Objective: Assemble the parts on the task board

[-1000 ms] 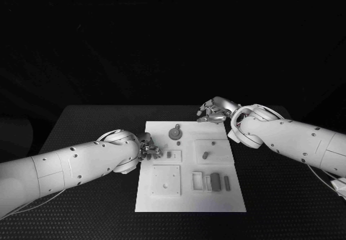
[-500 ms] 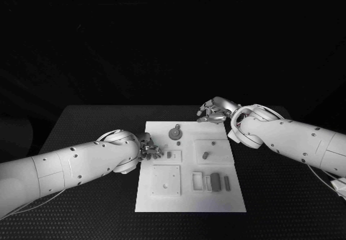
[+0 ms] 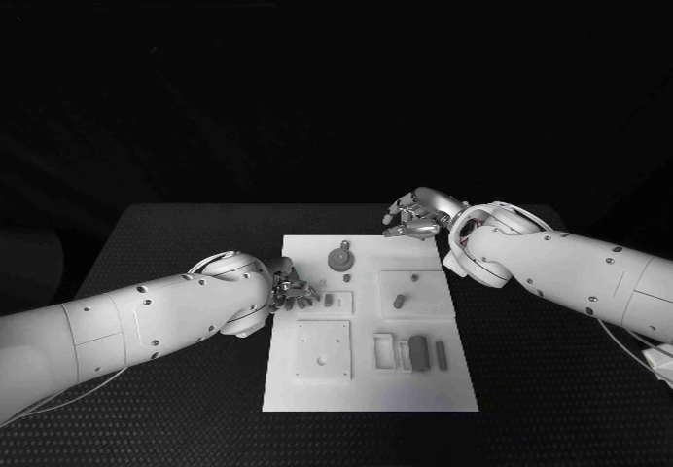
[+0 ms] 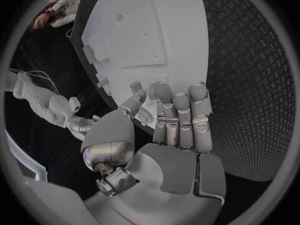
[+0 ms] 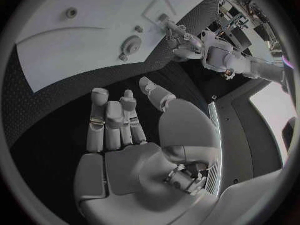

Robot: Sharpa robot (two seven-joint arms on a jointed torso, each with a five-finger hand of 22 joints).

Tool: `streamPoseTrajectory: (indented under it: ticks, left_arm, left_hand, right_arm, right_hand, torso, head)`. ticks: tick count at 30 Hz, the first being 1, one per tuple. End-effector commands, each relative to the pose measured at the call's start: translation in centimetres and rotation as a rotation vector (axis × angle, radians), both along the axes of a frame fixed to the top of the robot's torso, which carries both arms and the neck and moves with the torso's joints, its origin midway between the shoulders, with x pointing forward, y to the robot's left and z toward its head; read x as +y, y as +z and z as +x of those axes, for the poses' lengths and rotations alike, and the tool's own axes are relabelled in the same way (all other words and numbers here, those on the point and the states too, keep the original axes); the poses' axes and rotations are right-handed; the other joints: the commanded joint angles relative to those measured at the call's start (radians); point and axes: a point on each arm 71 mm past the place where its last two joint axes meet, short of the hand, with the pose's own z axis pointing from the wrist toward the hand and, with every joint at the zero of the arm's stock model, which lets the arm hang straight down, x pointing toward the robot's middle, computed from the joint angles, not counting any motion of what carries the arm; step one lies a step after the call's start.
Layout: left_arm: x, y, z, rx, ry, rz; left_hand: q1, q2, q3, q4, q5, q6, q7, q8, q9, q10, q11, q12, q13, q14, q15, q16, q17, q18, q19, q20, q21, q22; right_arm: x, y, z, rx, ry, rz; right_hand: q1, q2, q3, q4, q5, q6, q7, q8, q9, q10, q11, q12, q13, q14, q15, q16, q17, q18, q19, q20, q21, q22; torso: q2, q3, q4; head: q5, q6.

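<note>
The task board [image 3: 368, 384] lay flat in the middle of the black table [image 3: 168, 389]. The left hand [image 3: 291, 292] sat at the board's left edge, fingers curled in — whether they pinched anything could not be told. The right hand [image 3: 416, 216] hung just beyond the board's far right corner, fingers bent, nothing visibly held. On the board stood a round part [image 3: 339, 260] near the far edge, and a row of upright parts [image 3: 419, 353] near its right side.

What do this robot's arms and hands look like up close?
Both arms are thick, smooth white shells dotted with small dark screws, with thin pale cables trailing underneath. The left hand and right hand are silvery metal, with jointed fingers and flat grey pads.
</note>
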Motion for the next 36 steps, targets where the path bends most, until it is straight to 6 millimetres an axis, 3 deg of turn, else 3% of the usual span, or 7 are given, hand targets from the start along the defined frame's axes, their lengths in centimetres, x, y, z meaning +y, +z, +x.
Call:
streamPoseTrajectory:
  ticks: [1,8,15,18,24,26,36]
  left_arm:
    - [-0.25,-0.14,-0.12,0.003,-0.007,-0.006]
    - [-0.36,-0.12,-0.10,0.002,-0.007,-0.006]
    - [-0.29,-0.21,-0.08,0.014,-0.008,0.005]
    - [-0.31,-0.24,-0.09,0.018,-0.010,0.007]
    - [-0.37,-0.27,-0.13,0.024,-0.017,0.013]
    - [-0.36,-0.28,-0.14,0.025,-0.018,0.015]
    - [-0.42,-0.28,-0.13,0.021,-0.024,0.031]
  left_hand:
    - [0.003,-0.006,0.003,0.007,-0.002,-0.006,-0.002,0.004,-0.001,-0.002,-0.001,0.007,-0.001,0.002,-0.007,0.007,-0.001,0.038,-0.001,-0.005,0.001,0.018]
    - [0.019,0.005,0.008,0.002,0.005,-0.001,-0.004,0.010,-0.001,0.002,-0.004,0.011,0.000,0.005,-0.009,0.011,0.000,0.039,0.003,-0.007,0.004,0.020]
    - [0.068,0.069,0.013,-0.068,0.130,-0.005,-0.002,0.020,-0.005,0.001,-0.003,0.015,-0.001,0.004,-0.008,0.015,-0.002,0.035,0.003,-0.005,0.010,0.021]
    - [0.077,0.080,0.017,-0.078,0.140,-0.005,-0.002,0.021,-0.006,0.001,-0.003,0.015,-0.001,0.004,-0.008,0.015,-0.002,0.035,0.003,-0.005,0.011,0.021]
    - [0.140,0.123,0.043,-0.113,0.208,-0.003,-0.003,0.027,-0.008,0.003,-0.003,0.017,-0.002,0.005,-0.007,0.017,-0.003,0.034,0.004,-0.004,0.016,0.021]
    - [0.162,0.116,0.063,-0.107,0.188,0.000,-0.004,0.030,-0.009,0.004,-0.003,0.018,-0.003,0.006,-0.006,0.018,-0.003,0.034,0.004,-0.004,0.016,0.020]
    - [0.169,0.119,0.073,-0.106,0.185,0.002,-0.005,0.033,-0.010,0.006,-0.004,0.020,-0.003,0.008,-0.006,0.019,-0.003,0.033,0.006,-0.004,0.018,0.020]
  right_arm:
    - [0.23,-0.09,-0.05,0.004,0.017,-0.002]
    - [0.26,-0.16,-0.07,0.005,0.017,-0.001]
    - [0.22,-0.21,-0.07,0.007,0.017,-0.002]
    - [0.26,-0.22,-0.08,0.008,0.017,-0.002]
    - [0.26,-0.23,-0.08,0.008,0.018,-0.002]
    - [0.26,-0.24,-0.08,0.008,0.018,-0.002]
    - [0.27,-0.28,-0.09,0.009,0.018,-0.002]
  right_hand:
    - [0.000,0.007,-0.003,-0.005,0.003,0.015,0.024,-0.006,0.002,-0.008,0.003,0.004,-0.001,-0.005,0.001,-0.005,-0.002,0.015,0.004,-0.003,-0.006,0.016]
    - [0.000,0.007,-0.003,-0.006,0.003,0.015,0.024,-0.006,0.002,-0.008,0.003,0.005,-0.001,-0.005,0.001,-0.005,-0.002,0.015,0.004,-0.003,-0.006,0.016]
    - [0.000,0.008,-0.003,-0.006,0.003,0.015,0.024,-0.006,0.002,-0.008,0.003,0.005,-0.001,-0.005,0.001,-0.005,-0.002,0.015,0.004,-0.003,-0.006,0.016]
    - [0.000,0.007,-0.003,-0.006,0.003,0.015,0.024,-0.006,0.002,-0.008,0.003,0.005,-0.001,-0.005,0.001,-0.005,-0.002,0.015,0.004,-0.003,-0.006,0.016]
    - [0.000,0.008,-0.003,-0.006,0.003,0.015,0.024,-0.006,0.002,-0.008,0.003,0.005,-0.002,-0.005,0.001,-0.005,-0.002,0.015,0.004,-0.003,-0.006,0.016]
    - [0.000,0.008,-0.003,-0.006,0.003,0.015,0.024,-0.006,0.002,-0.008,0.003,0.005,-0.002,-0.005,0.001,-0.005,-0.002,0.015,0.004,-0.003,-0.006,0.016]
    - [-0.001,0.008,-0.003,-0.006,0.003,0.015,0.024,-0.006,0.002,-0.008,0.003,0.005,-0.002,-0.005,0.001,-0.005,-0.002,0.015,0.004,-0.003,-0.006,0.016]
  torso:
    - [0.000,-0.0002,0.0013]
    - [0.000,-0.0003,0.0001]
    - [0.001,-0.0002,-0.0008]
    - [0.000,0.0002,0.0002]
    - [0.000,0.0001,0.0005]
    - [0.000,0.0003,-0.0001]
    - [0.000,0.0003,-0.0002]
  head:
    - [-0.001,0.000]
    - [0.001,-0.001]
    - [0.001,-0.002]
    - [0.000,-0.003]
    - [0.000,-0.005]
    - [0.000,-0.005]
    - [0.000,-0.006]
